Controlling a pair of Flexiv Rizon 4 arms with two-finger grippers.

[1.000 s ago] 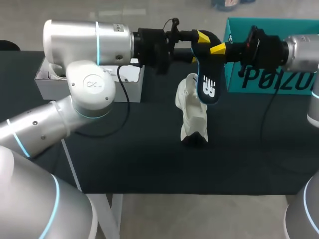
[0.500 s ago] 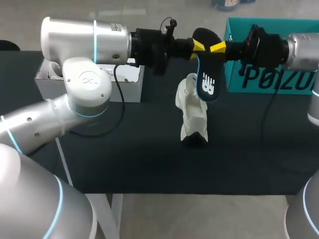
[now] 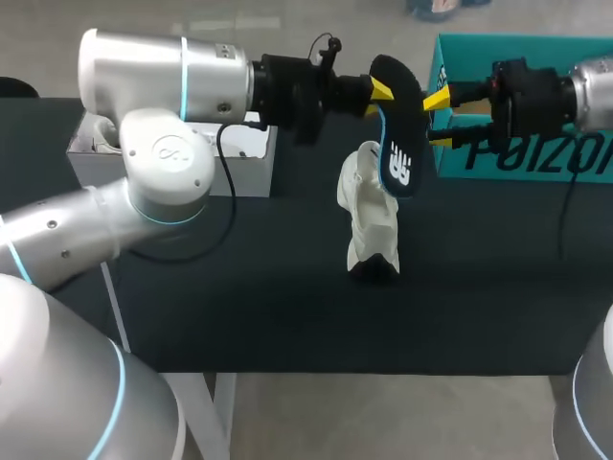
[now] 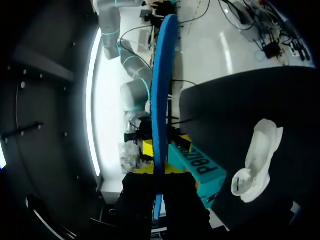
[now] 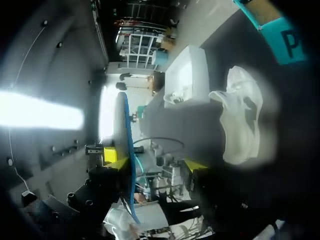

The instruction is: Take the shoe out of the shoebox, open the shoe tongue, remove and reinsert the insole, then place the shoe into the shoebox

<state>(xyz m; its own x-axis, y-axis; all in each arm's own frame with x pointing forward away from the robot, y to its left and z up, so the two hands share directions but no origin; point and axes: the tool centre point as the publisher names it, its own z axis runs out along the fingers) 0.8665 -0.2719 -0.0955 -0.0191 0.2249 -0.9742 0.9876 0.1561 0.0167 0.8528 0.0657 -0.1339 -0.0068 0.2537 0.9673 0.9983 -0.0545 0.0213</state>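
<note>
Your head camera looks down on the counter [image 3: 239, 287] from above and behind. The left wrist camera faces 3 o'clock, the right 9 o'clock, each close on the insole [image 3: 395, 134]; all share the white shoe [image 3: 369, 216].

The table [image 3: 268, 287] is matt black, the shoe [image 3: 370, 216] white cloth, the insole [image 3: 396, 129] smooth, the shoebox [image 3: 536, 165] cardboard.

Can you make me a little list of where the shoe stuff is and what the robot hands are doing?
shoe: white, on the table, outside the shoebox
insole: dark blue, out of the shoe, held in the air
left gripper: shut on the insole's top end
right gripper: open, beside the insole
shoebox: teal, at the table's far right
</note>
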